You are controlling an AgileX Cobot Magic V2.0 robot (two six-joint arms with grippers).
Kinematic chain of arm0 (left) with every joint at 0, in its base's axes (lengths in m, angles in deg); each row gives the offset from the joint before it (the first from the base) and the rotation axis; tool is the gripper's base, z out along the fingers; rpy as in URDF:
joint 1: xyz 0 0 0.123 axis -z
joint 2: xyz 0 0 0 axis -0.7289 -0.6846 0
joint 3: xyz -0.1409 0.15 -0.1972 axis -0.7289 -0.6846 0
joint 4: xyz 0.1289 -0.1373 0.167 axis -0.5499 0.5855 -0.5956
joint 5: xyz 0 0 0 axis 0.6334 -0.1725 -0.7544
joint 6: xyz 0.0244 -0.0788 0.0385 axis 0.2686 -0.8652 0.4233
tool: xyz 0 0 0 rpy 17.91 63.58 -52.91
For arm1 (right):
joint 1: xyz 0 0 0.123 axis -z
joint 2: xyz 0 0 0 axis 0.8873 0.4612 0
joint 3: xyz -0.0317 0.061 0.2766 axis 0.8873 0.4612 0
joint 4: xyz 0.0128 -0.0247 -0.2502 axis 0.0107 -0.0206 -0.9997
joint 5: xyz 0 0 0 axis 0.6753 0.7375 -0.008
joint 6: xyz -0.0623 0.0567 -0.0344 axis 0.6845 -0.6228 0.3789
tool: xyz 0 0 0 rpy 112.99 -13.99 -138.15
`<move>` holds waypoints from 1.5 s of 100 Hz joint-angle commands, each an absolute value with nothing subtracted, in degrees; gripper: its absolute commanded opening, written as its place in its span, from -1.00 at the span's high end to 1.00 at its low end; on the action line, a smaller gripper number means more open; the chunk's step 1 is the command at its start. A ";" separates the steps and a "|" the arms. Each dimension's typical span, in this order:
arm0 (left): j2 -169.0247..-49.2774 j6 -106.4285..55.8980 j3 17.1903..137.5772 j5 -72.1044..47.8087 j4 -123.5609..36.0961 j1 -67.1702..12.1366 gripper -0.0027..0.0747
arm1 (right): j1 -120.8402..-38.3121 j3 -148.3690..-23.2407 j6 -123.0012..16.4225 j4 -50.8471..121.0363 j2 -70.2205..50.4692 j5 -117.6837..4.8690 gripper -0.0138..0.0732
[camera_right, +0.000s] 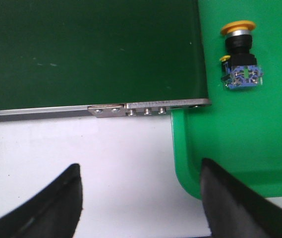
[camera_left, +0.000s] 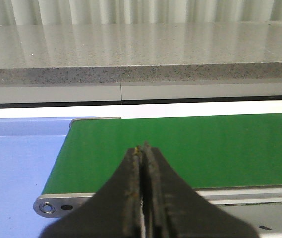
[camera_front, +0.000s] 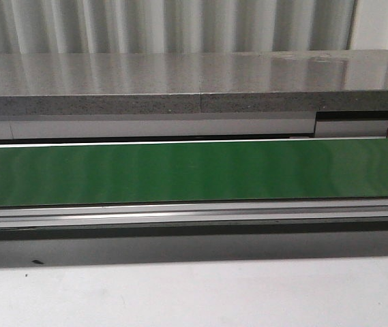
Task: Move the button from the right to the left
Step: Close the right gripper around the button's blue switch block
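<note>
The button [camera_right: 240, 54], with a yellow-orange cap, black collar and blue rear block, lies on its side in a bright green tray [camera_right: 259, 148] in the right wrist view. My right gripper [camera_right: 140, 171] is open and empty over the white table, short of the tray's corner and well apart from the button. My left gripper [camera_left: 142, 148] is shut and empty, with its tips over the near edge of the green conveyor belt [camera_left: 190, 148]. Neither gripper nor the button shows in the front view.
The green belt [camera_front: 194, 170] runs across the front view, with a grey stone ledge [camera_front: 146, 82] behind it. A light blue tray [camera_left: 17, 168] lies at the belt's left end. The belt's metal end bracket [camera_right: 145, 109] abuts the green tray.
</note>
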State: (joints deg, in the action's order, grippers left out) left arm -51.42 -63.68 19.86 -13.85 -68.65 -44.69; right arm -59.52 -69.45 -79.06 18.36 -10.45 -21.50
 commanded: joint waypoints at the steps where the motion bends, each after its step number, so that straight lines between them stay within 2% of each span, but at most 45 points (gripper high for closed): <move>1: -49.77 -63.83 17.58 -18.67 -68.25 -44.78 0.99 | -59.36 -73.25 -78.85 18.19 -8.09 -22.83 -0.60; 24: -49.77 -63.83 17.58 -18.67 -68.25 -44.78 0.98 | -52.56 -79.91 -78.85 18.19 -0.41 -20.73 -0.48; 44: -49.77 -63.83 17.58 -18.67 -68.25 -44.78 0.98 | -41.70 -84.09 -78.85 18.49 5.74 -20.72 -0.48; 60: -49.77 -63.83 17.58 -18.67 -68.25 -44.78 0.98 | -37.67 -84.63 -78.85 19.51 10.26 -21.70 -0.48; 100: -49.77 -63.83 17.58 -18.67 -68.25 -44.78 0.98 | -36.52 -88.93 -75.34 19.43 23.78 -23.63 -0.48; 150: -49.77 -63.83 17.58 -18.67 -68.25 -44.78 0.98 | -36.57 -97.71 -60.61 20.95 36.64 -19.55 -0.48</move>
State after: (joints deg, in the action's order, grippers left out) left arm -51.42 -63.68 19.86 -13.85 -68.65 -44.69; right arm -36.85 -95.42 -63.19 20.06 37.40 -19.81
